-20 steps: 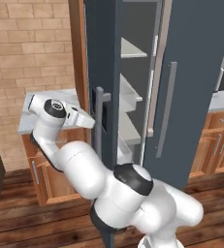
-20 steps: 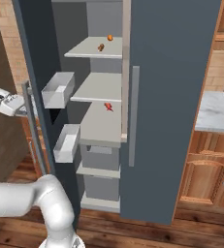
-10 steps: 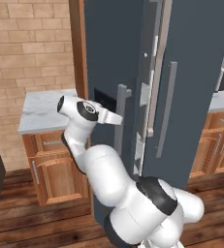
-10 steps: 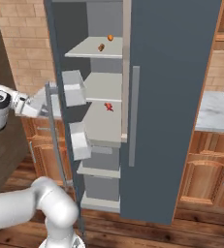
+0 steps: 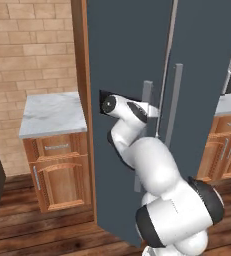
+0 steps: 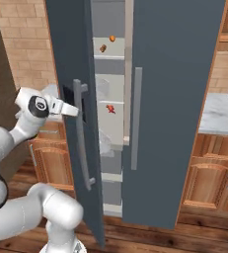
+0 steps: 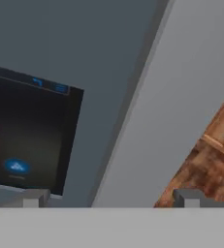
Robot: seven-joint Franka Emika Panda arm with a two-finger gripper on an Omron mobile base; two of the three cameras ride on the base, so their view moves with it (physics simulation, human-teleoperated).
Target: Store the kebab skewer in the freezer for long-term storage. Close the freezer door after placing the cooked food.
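One step is left, as I judge it: the kebab skewer (image 6: 110,108) lies already on a middle shelf (image 6: 113,118) of the freezer (image 6: 179,99), well back from the front edge of that shelf, so only the closing remains. The freezer door (image 6: 73,59) stands ajar, with a narrow gap through which the shelves are visible. The gripper (image 6: 71,109) is against the outer face of this door, beside the black control panel (image 7: 26,140) and near the long silver handle (image 6: 83,143). In the hand view its two fingertips (image 7: 33,197) stand apart with the long silver handle between them, so it is open and holds nothing.

For the next move the arm probably needs to push the panel further toward the plain door (image 6: 184,74) until the gap is gone, with steady contact so the gripper does not slip off.

On the upper shelf (image 6: 109,55) sit two small pieces of food (image 6: 103,48), orange and brownish; I cannot tell exactly what they are.
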